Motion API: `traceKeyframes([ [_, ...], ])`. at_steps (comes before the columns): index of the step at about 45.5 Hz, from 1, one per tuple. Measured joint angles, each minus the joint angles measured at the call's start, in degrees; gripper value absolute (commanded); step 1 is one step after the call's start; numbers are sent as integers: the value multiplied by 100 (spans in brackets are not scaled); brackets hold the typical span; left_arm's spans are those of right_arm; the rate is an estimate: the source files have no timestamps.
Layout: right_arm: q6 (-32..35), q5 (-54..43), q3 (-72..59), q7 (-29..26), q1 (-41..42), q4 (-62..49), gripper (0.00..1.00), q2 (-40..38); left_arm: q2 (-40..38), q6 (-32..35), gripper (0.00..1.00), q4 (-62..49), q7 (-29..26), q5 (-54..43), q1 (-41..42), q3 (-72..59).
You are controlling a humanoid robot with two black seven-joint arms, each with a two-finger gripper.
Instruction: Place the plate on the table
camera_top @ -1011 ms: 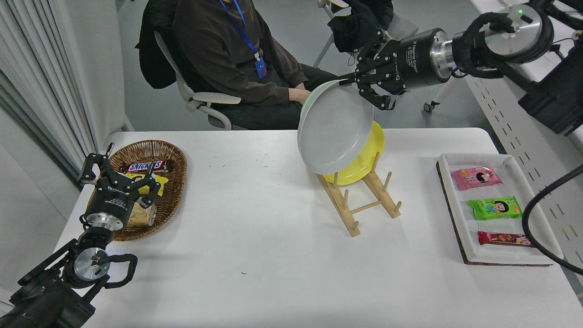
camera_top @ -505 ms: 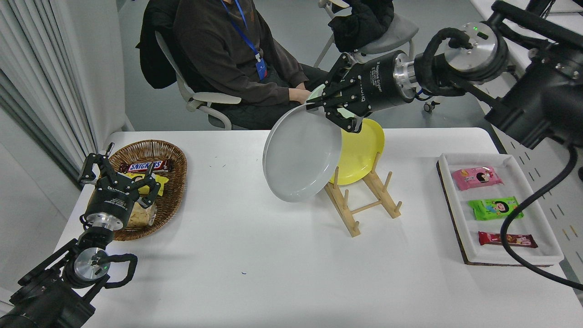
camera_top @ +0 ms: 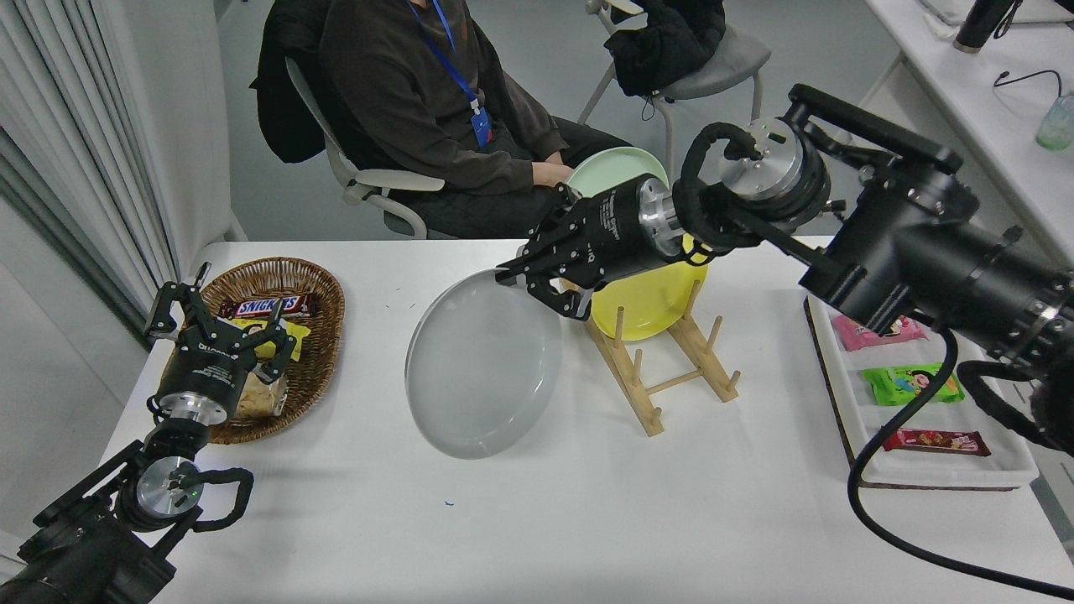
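Observation:
My right gripper (camera_top: 530, 281) is shut on the upper right rim of the light-grey plate (camera_top: 482, 365). The plate hangs tilted, its face towards me, over the middle of the white table (camera_top: 537, 520), to the left of the wooden rack (camera_top: 663, 369). I cannot tell if its lower edge touches the tabletop. A yellow plate (camera_top: 650, 298) stands in the rack, with a pale mint-green plate (camera_top: 612, 168) behind it. My left gripper (camera_top: 220, 323) is open, parked at the lower left over the basket.
A wicker basket (camera_top: 310, 335) of snacks stands at the left. A white tray (camera_top: 847, 403) with three snack packets lies at the right, partly under my right arm. A person sits on a chair at the far side. A white perforated desk (camera_top: 990, 109) is at the far right.
My right gripper has carried the grey plate down and to the left, from above the rack to over the table's middle. The mint-green plate now shows. The left arm has not moved.

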Motion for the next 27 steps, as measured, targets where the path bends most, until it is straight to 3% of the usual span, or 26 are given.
traceKeyframes([
  [27,-1224,384,315,0,-738,-1032,0,629,0,0,98,0,0,1,0,0],
])
